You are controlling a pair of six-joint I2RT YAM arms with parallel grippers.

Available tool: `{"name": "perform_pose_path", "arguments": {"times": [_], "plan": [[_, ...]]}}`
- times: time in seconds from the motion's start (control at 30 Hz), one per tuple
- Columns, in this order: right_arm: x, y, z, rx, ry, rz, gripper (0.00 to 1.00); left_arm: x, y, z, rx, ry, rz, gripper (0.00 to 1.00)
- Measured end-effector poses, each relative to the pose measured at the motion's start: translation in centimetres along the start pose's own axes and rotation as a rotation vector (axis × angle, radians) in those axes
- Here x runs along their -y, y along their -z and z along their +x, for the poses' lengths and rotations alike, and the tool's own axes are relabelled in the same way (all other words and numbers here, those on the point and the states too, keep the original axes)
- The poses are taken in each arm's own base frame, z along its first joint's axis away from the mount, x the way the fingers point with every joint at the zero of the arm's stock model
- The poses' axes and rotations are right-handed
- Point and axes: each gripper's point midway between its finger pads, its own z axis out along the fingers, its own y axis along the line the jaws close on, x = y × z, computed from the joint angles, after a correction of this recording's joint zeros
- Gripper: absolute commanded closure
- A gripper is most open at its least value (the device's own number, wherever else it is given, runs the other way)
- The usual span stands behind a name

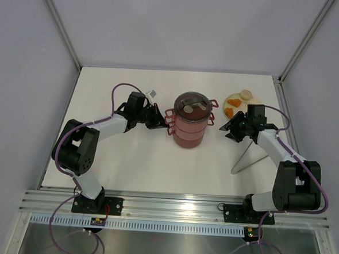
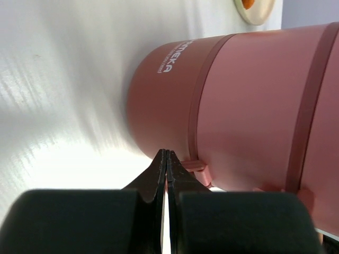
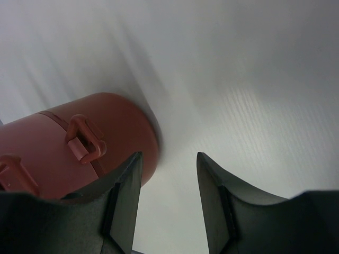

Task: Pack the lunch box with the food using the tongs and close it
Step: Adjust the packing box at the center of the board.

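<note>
Mid-desk stands the lunch box (image 1: 189, 121), all three dark-red tiers stacked, grey lid on top. Food (image 1: 236, 107) sits on a cream plate (image 1: 231, 98) just right of and behind the stack; orange and pale pieces, none packed as far as visible. Tongs (image 1: 246, 159) lie flat on the desk (image 1: 127, 159), well right of and nearer than the stack, untouched.

Step, my judgement: opening/unstacking the box, both arms flanking it. Next move calls for freeing the side clasps or lid so the tiers come apart, then someone has to fetch the tongs.

Left tool (image 2: 167, 161): clenched, tips pressed together, nothing between them. It sits just left of the stack, tips at a small side clasp (image 2: 195, 165) near the lower band; touching or just beside, can't tell.

Right tool (image 3: 168, 177): about half spread, holding nothing. It hovers just right of the stack; side handle (image 3: 85, 140) near the left finger, no contact visible.
</note>
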Motion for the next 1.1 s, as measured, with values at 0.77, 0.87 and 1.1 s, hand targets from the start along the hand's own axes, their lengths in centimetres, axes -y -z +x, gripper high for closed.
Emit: {"name": "perform_pose_path", "arguments": {"times": [0.77, 0.87, 1.1], "plan": [[0.4, -0.4, 0.4, -0.013, -0.004, 0.008, 0.48, 1.8, 0.5, 1.5, -0.058, -0.057, 0.056, 1.0], [0.6, -0.6, 0.8, -0.023, -0.009, 0.002, 0.48, 2.0, 0.6, 1.7, -0.068, -0.057, 0.069, 1.0], [1.2, -1.3, 3.5, -0.08, -0.024, 0.008, 0.48, 1.7, 0.6, 1.8, -0.069, -0.062, 0.063, 1.0]]}}
